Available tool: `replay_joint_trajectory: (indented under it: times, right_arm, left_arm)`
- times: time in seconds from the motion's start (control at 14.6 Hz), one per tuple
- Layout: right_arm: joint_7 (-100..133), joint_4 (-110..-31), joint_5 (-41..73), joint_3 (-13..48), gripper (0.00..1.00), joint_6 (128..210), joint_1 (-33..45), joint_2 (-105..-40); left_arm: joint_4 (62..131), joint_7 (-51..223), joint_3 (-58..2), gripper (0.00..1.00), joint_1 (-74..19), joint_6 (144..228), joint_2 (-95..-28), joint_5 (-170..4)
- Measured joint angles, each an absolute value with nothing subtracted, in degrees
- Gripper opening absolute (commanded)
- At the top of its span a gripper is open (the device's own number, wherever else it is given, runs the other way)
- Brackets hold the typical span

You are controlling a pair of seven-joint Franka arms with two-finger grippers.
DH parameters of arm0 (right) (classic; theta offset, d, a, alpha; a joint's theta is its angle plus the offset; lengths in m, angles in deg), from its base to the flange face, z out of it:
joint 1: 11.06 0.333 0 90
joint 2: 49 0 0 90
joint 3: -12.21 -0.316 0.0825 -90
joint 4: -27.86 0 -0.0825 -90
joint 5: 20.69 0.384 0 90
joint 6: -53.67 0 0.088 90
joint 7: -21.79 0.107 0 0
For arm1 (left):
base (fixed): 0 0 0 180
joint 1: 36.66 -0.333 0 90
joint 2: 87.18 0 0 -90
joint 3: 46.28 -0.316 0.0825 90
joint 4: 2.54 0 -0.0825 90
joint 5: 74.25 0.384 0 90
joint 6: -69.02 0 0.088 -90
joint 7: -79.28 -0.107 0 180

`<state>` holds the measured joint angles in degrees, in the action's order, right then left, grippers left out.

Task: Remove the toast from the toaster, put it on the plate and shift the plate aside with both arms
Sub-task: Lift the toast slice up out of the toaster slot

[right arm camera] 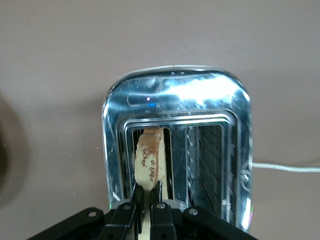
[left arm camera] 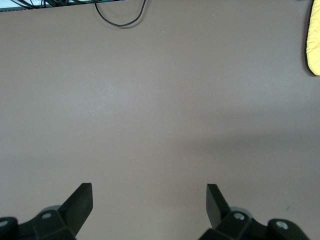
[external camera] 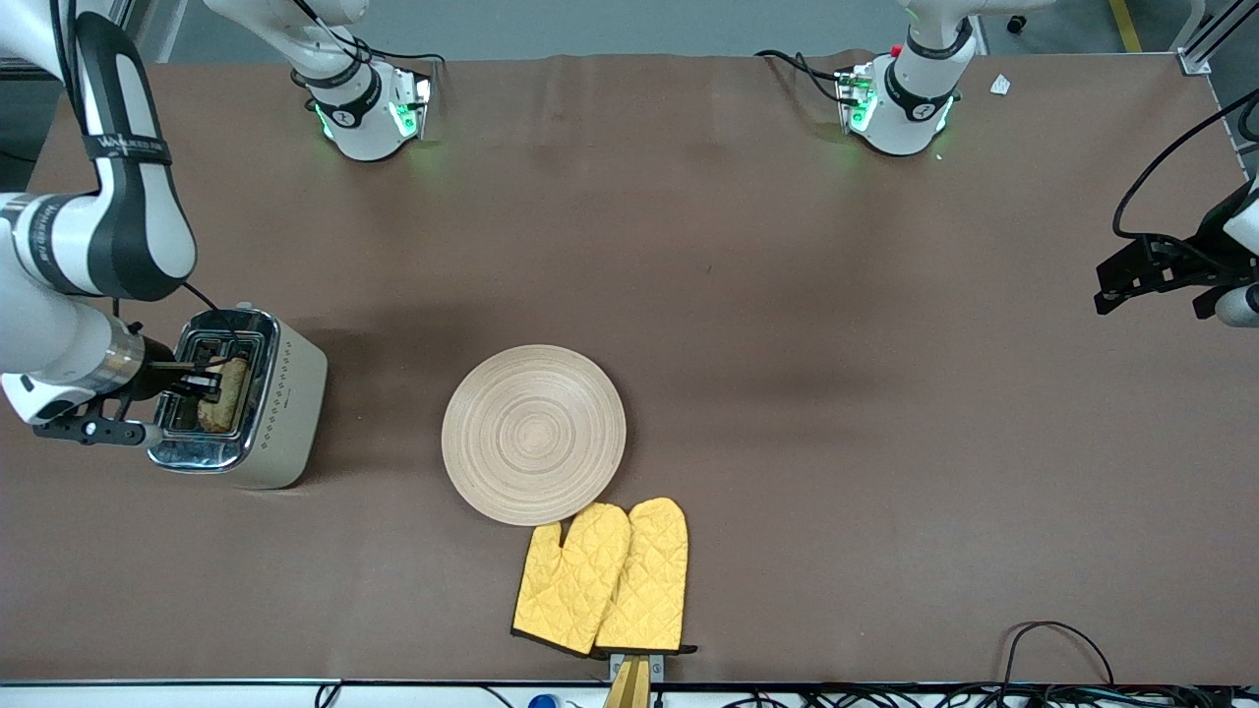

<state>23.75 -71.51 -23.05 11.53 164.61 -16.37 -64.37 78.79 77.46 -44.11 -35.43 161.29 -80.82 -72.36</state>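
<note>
Right gripper (external camera: 209, 382) closed on toast (external camera: 228, 394) inside toaster (external camera: 241, 398) at left of frame, left gripper (external camera: 1151, 287) wide open at right edge; could snag on slot.

Right hand (external camera: 209, 382): frame lower left, fingers (right arm camera: 131, 214) pinched together, wrist vertical | Left hand (external camera: 1131, 280): right frame edge, waiting, fingers (left arm camera: 80, 202) spread wide.
</note>
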Motion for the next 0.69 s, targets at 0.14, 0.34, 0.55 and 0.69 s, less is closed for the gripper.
replay_joint_trajectory:
  times: [0.14, 0.34, 0.55, 0.69]
  right_arm:
    - [23.7, -66.6, -23.0, 11.5, 0.00, 157.4, -16.4, -62.5]
    - [23.7, -61.9, -22.3, 11.1, 0.00, 151.0, -16.3, -59.0]
    - [25.8, -60.9, -20.9, 10.7, 0.00, 150.2, -14.2, -58.0]
    - [31.2, -61.0, -16.5, 10.5, 0.00, 151.2, -11.0, -58.7]
  left_arm:
    - [78.8, 77.5, -44.1, 1.00, -35.4, 161.3, -80.8, -72.4]
    - [78.8, 77.5, -44.1, 1.00, -35.4, 161.3, -80.8, -72.4]
    - [78.8, 77.5, -44.1, 1.00, -35.4, 161.3, -80.8, -72.4]
    - [78.8, 77.5, -44.1, 1.00, -35.5, 161.3, -80.8, -72.4]
